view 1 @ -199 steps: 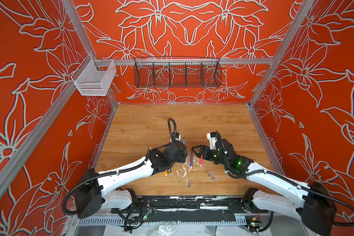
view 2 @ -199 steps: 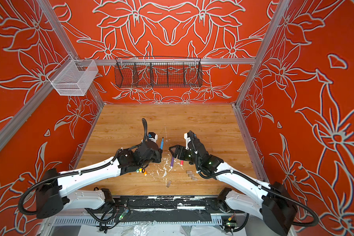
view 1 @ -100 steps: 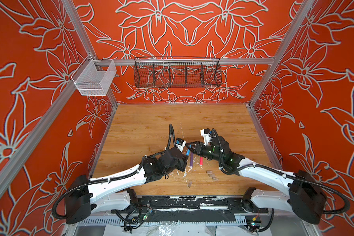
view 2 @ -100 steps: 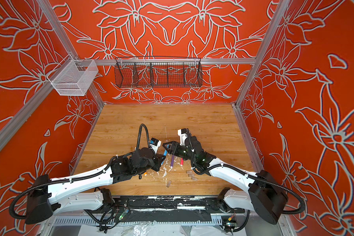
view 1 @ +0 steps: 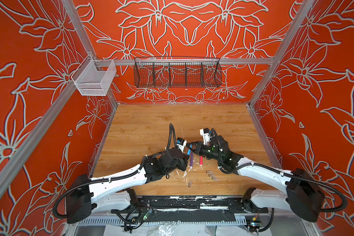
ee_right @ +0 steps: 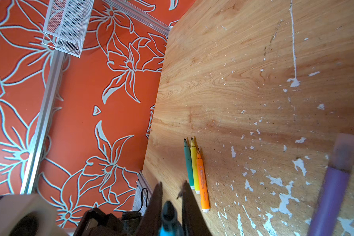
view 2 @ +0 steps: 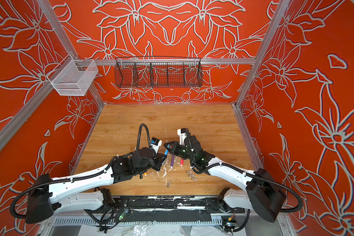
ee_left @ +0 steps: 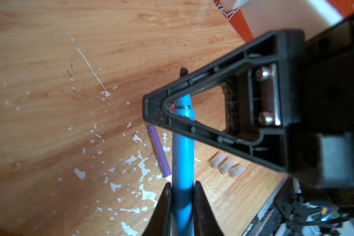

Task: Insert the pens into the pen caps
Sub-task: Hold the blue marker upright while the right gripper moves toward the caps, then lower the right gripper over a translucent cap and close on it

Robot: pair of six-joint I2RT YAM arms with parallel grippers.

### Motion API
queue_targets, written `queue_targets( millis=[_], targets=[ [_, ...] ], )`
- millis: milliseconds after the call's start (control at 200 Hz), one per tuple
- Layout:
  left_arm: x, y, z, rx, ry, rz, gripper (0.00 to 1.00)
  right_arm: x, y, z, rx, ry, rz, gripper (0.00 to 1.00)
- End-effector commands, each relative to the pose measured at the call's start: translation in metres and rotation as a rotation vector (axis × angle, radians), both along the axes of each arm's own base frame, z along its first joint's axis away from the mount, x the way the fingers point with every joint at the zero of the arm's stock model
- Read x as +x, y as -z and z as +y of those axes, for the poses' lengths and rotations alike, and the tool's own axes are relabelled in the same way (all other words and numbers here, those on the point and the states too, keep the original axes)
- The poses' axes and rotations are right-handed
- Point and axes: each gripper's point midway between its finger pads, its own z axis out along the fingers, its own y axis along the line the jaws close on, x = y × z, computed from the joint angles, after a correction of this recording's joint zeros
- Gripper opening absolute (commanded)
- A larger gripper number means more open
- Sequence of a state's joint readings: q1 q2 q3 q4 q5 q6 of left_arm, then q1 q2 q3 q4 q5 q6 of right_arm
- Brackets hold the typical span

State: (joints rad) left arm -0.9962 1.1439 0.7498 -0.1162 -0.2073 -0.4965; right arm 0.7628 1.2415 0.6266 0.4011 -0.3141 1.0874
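Observation:
My left gripper (ee_left: 181,185) is shut on the barrel of the blue pen (ee_left: 182,155), held above the table in both top views (view 1: 189,152). My right gripper (ee_right: 171,186) is shut on the same pen's dark tip end (ee_right: 168,212), meeting the left gripper (view 2: 163,158) mid-table. A purple pen (view 1: 191,160) and a pink pen (view 1: 201,160) lie below them. Green (ee_right: 188,163), yellow (ee_right: 195,165) and orange (ee_right: 202,179) pens lie side by side. Three pen caps (ee_left: 227,165) sit in a row, and one more cap (view 1: 189,184) lies near the front edge.
White paint flecks (ee_left: 143,167) cover the wooden table (view 1: 151,122) around the pens. A white mesh basket (view 1: 94,80) and a black wire basket (view 1: 177,72) hang on the red walls. A black rail (view 1: 192,204) runs along the front edge.
My right gripper has moved left to the blue pen and closed on its tip end. The left arm has shifted a little, still holding the pen.

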Motion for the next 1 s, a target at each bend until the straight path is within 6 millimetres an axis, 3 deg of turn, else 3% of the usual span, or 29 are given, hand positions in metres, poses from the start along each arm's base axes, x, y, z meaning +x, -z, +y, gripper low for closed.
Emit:
queue_targets(
  millis=[0,230,440,475,596,721,896,996],
  targets=[
    [0.003,0.002,-0.006,-0.007,0.002,-0.018,0.31,-0.006,-0.022,0.008,0.075,-0.015,-0.019,0.0],
    [0.006,0.003,-0.011,-0.019,0.009,-0.031,0.32,-0.016,-0.03,0.011,0.089,-0.016,-0.038,0.0],
    [0.008,0.005,-0.012,-0.016,0.001,-0.034,0.0,-0.021,-0.032,0.012,0.103,-0.014,-0.038,0.0],
    [0.009,0.007,-0.011,-0.013,-0.005,-0.032,0.0,-0.022,-0.031,0.012,0.098,-0.016,-0.038,0.0],
    [0.011,0.011,-0.001,0.008,-0.046,-0.03,0.0,-0.022,-0.025,0.002,0.044,0.013,-0.039,0.28],
    [0.015,0.016,0.019,0.019,-0.095,-0.012,0.0,-0.03,-0.012,-0.02,-0.09,0.054,-0.035,0.41],
    [0.027,0.031,0.075,0.018,-0.221,0.068,0.0,-0.064,0.018,-0.056,-0.371,0.091,-0.018,0.45],
    [0.028,0.037,0.107,0.071,-0.3,0.071,0.0,-0.091,0.047,-0.062,-0.502,0.053,0.019,0.45]
  ],
)
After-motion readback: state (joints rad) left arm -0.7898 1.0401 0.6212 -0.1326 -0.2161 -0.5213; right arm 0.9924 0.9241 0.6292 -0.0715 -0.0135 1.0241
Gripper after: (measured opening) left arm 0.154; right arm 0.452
